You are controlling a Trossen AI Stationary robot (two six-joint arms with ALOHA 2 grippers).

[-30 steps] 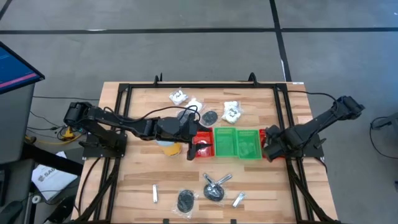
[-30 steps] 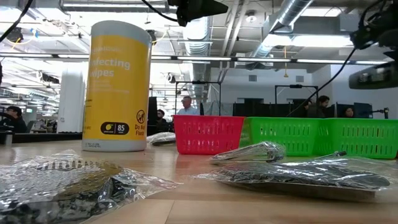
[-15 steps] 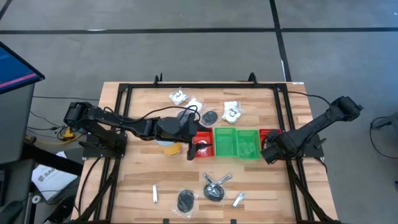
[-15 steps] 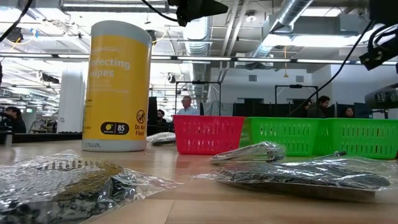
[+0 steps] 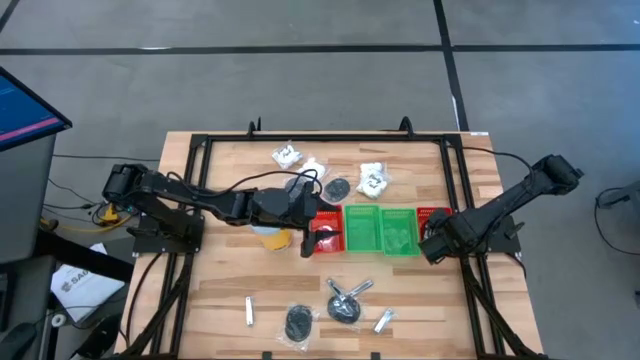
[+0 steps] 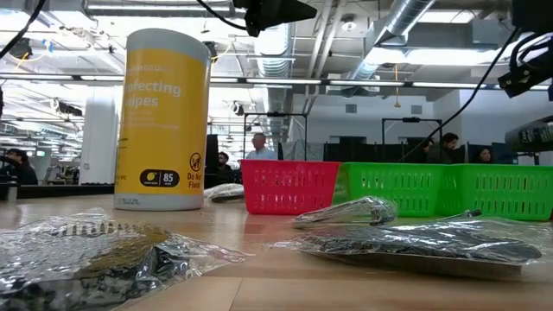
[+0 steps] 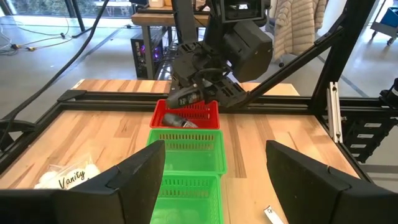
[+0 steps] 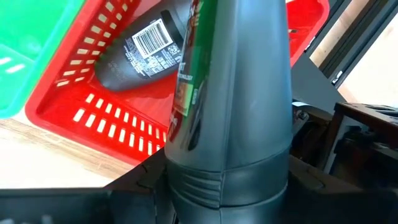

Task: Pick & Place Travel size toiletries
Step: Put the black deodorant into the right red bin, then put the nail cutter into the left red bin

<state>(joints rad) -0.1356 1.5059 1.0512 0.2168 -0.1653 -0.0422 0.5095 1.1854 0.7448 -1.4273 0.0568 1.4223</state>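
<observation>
Occlusion is heaviest at the right gripper (image 5: 431,240). Its wrist view is almost filled by a dark grey plastic bottle with a green label (image 8: 230,93), on which the claw is clamped. The bottle hangs over the right-hand red mesh bin (image 8: 81,112). A second dark bottle with a white barcode label (image 8: 140,53) lies inside that bin.

The left gripper (image 7: 216,152) has its fingers wide apart and empty, over the left-hand red mesh bin (image 5: 327,238). The arm covers part of that bin and part of the yellow canister (image 6: 162,121).

The two green mesh bins (image 5: 382,230) sit between the red ones; what they hold cannot be made out.

White lumpy packets (image 5: 373,180) lie beyond the bins. Dark round discs (image 5: 298,320) and short silvery tubes (image 5: 248,312) lie on the near side.
</observation>
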